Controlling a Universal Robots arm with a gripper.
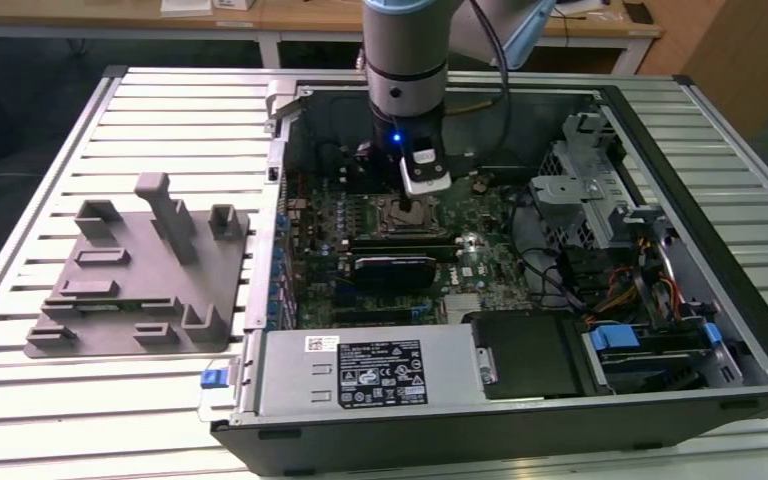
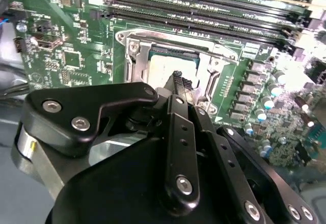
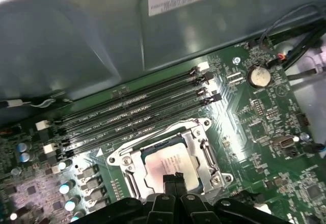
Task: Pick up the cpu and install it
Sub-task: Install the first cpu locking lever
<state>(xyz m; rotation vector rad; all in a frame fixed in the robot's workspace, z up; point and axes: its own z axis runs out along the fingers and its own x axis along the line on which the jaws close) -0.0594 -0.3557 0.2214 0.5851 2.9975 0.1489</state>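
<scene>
In the exterior view, the arm stood over an open computer case (image 1: 704, 250) on the slatted table (image 1: 37, 400), its claw (image 1: 415, 205) lowered directly above the motherboard socket (image 1: 404, 215). A grey holder tray (image 1: 137, 285) lay on the table toward the exterior view's left. In the second wrist view, the claw's fingertips (image 2: 178, 80) were pressed together just over the cpu (image 2: 165, 70), which sat seated inside the socket's metal frame (image 2: 133, 56). In the first wrist view, the cpu (image 3: 168, 162) lay flat in the socket, beside the memory slots (image 3: 132, 112), fingertips (image 3: 173, 179) closed, pinching nothing.
</scene>
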